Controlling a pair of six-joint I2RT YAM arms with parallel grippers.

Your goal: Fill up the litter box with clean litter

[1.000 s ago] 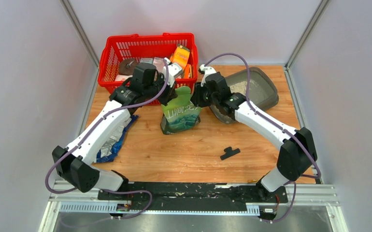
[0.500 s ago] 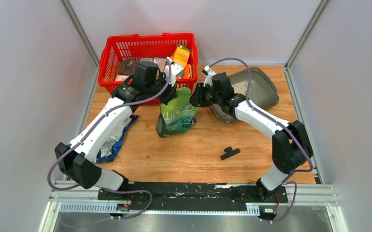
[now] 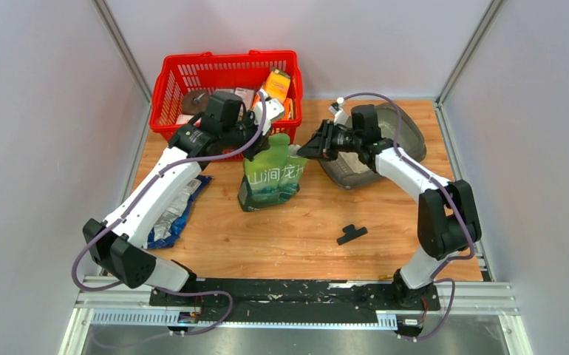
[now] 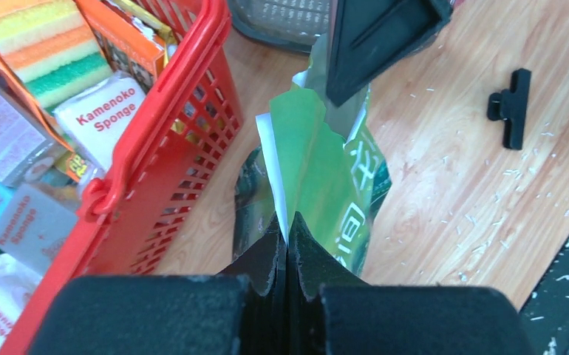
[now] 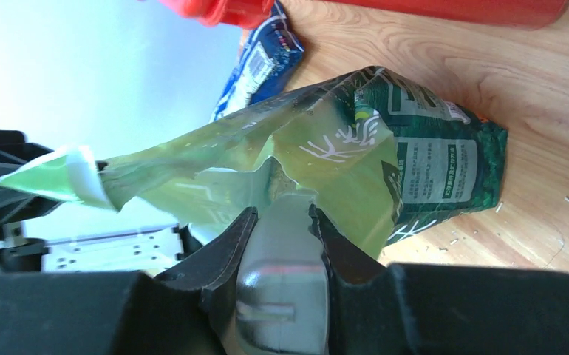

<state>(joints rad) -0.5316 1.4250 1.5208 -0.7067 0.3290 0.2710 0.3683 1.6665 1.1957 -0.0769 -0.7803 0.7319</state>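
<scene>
The green-and-white pouch (image 3: 270,177) stands upright on the table, its top torn open. My left gripper (image 3: 265,139) is shut on the pouch's top edge (image 4: 287,222). My right gripper (image 3: 315,146) is at the right side of the pouch mouth, shut on a smooth grey shiny tool (image 5: 285,251) that points into the opening of the pouch (image 5: 385,163). The dark grey litter box (image 3: 407,140) lies at the back right, under my right forearm. Pale litter (image 3: 351,157) lies in it, mostly hidden by the arm.
The red mesh basket (image 3: 226,70) with sponges and packets stands at the back left, close to the pouch. A blue-silver foil bag (image 3: 171,214) lies at the left. A black clip (image 3: 352,234) lies front of centre. Loose granules dot the wood.
My right gripper has stayed by the pouch mouth, its wrist turning. The pouch has shifted slightly left and stands straighter. My left gripper keeps its hold.
</scene>
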